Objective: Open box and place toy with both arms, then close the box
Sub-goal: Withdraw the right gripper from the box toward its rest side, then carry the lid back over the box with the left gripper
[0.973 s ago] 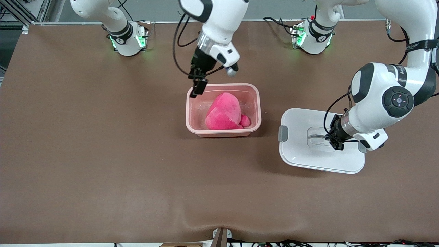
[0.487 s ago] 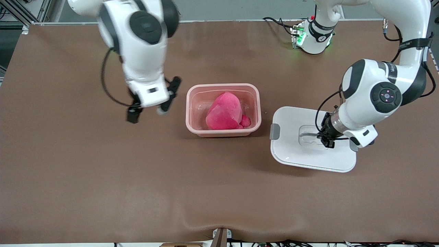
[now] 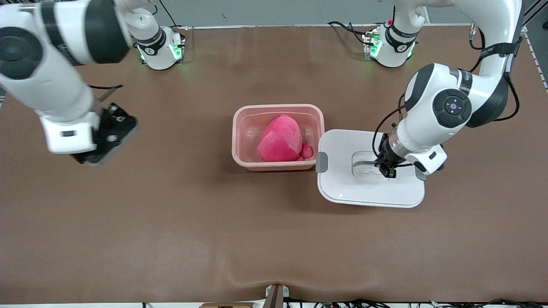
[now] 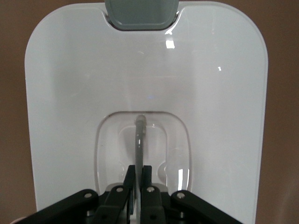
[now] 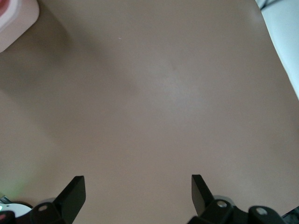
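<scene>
The open pink box (image 3: 239, 145) stands mid-table with the hot-pink toy (image 3: 280, 139) inside it. My left gripper (image 3: 384, 168) is shut on the grey handle (image 3: 364, 162) in the recess of the white lid (image 3: 342, 184). It holds the lid level beside the box, toward the left arm's end, with a grey clip (image 3: 322, 162) next to the box's corner. In the left wrist view the fingers (image 4: 147, 175) of my left gripper (image 4: 138, 170) pinch the handle (image 4: 139, 140) on the lid (image 4: 70, 116). My right gripper (image 3: 105, 139) is open and empty over bare table toward the right arm's end. In the right wrist view the right gripper (image 5: 138, 184) has only table between its tips.
Brown table (image 3: 171, 235) spreads wide around the box. Both arm bases (image 3: 160, 49) (image 3: 389, 45) stand along the edge farthest from the front camera. A corner of the box (image 5: 14, 18) shows in the right wrist view.
My right gripper swung from over the box's rim out toward the right arm's end of the table. My left gripper carried the lid toward the box, still shut on its handle.
</scene>
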{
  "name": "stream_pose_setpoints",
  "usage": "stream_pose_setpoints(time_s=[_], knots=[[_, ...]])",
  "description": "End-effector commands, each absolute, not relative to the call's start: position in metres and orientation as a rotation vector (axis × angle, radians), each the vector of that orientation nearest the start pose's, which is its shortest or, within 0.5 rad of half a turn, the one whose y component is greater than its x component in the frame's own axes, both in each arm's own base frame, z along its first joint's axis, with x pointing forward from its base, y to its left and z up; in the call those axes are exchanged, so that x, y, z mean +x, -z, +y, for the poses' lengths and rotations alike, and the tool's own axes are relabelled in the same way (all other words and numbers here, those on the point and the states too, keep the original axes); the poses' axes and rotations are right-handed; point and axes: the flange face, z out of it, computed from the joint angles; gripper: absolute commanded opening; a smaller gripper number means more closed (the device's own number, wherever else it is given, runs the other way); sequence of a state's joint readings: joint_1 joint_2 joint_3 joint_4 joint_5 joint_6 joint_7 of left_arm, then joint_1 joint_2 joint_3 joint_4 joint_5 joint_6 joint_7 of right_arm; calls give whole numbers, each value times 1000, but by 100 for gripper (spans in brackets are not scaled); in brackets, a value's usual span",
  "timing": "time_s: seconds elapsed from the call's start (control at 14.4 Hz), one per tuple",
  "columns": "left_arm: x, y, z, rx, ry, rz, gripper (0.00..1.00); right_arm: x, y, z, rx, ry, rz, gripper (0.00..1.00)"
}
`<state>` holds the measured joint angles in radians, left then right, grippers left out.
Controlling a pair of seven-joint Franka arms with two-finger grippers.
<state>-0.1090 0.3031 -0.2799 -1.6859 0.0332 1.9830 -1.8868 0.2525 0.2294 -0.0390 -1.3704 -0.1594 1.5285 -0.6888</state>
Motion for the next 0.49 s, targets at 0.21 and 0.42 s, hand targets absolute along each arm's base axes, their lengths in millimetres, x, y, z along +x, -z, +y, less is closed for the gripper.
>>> stream_pose_setpoints(time_s=[0.21,0.42], knots=[[582,-440,-271,-2286,-39,-2195,0,576,-598,39,-3081,-137,-777,100],[573,-442,-294,-2272,-39,-2217,0,564,-602,8,-3110,-141,-535,100]])
